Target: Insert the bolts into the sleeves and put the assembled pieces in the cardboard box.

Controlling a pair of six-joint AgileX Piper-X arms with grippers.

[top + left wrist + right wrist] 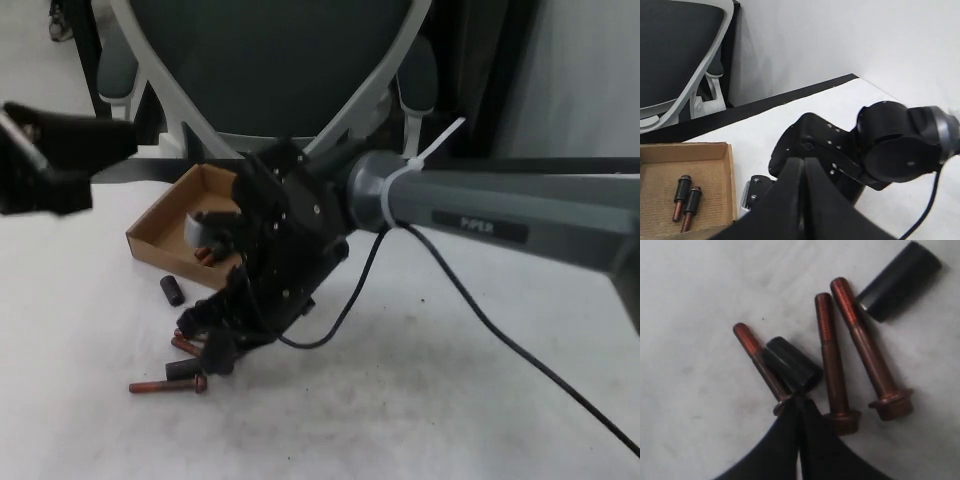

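Three copper bolts lie side by side on the white bench: one [756, 359] beside a black sleeve [792, 365], a middle one [832, 365] and a longer one [865, 350]. A second sleeve [897, 280] rests past their threaded ends. My right gripper [799, 402] is shut just above the first bolt's head, with nothing held. It hangs low over this pile [200, 360] in front of the cardboard box [165, 250]. The box [731, 180] holds two assembled pieces [685, 200]. My left gripper [802, 195] is shut and empty, raised above the box's side.
A loose sleeve [172, 291] stands on the bench in front of the box, and one bolt [165, 385] lies nearest the front. An office chair [270, 60] is behind the bench. The right arm's cable [480, 320] trails across the bench.
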